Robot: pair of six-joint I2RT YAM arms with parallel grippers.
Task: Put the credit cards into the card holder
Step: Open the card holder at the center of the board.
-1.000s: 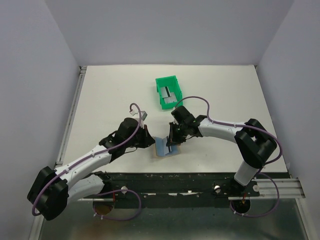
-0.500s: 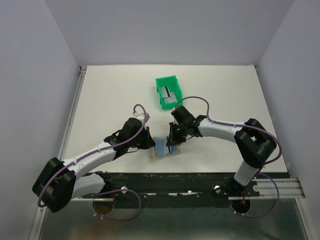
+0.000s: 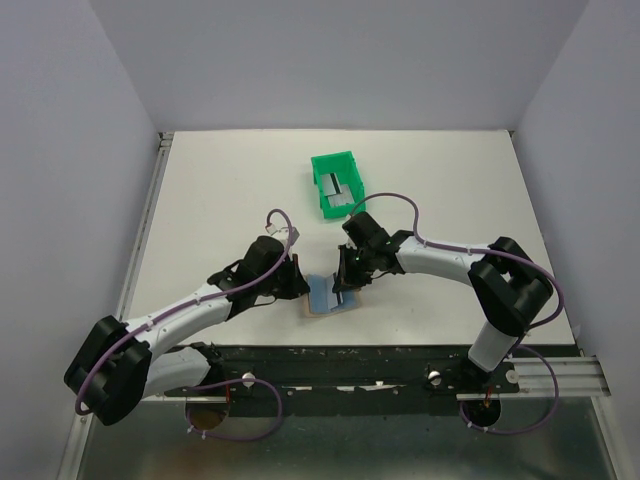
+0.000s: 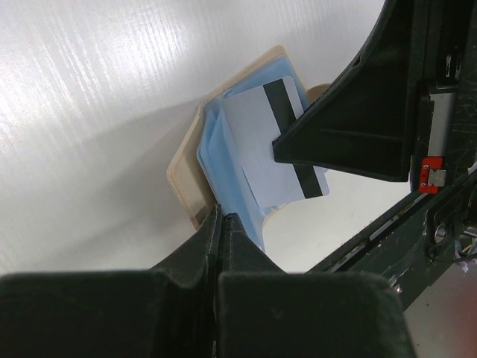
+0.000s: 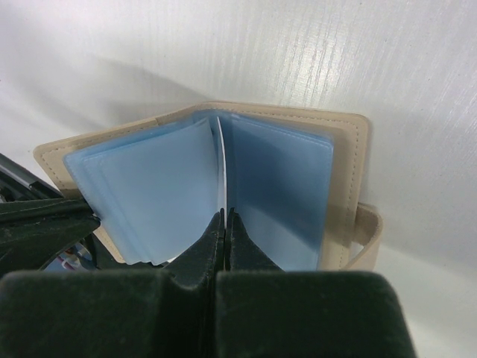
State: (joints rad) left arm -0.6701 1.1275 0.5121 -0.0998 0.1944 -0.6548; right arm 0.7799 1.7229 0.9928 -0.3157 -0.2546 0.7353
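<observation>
The tan card holder (image 3: 322, 300) lies open near the table's front edge, pale blue sleeves up. My left gripper (image 3: 301, 287) is shut on its left edge; in the left wrist view (image 4: 222, 216) the jaws pinch the blue flap next to the tan cover (image 4: 185, 179). My right gripper (image 3: 345, 287) is shut on a silver-grey credit card (image 4: 250, 145) with a dark stripe. That card stands edge-on (image 5: 222, 168) between the blue sleeves of the holder (image 5: 350, 171). More grey cards (image 3: 341, 187) lie in the green bin.
The green plastic bin (image 3: 322, 170) stands behind the holder, mid-table. The black rail at the table's front edge (image 3: 400, 355) runs just in front of the holder. The holder's tan strap (image 5: 367, 239) sticks out at its right side.
My left arm has shifted a little right and its gripper has settled at the holder's left edge. The right gripper with the card has hardly moved.
</observation>
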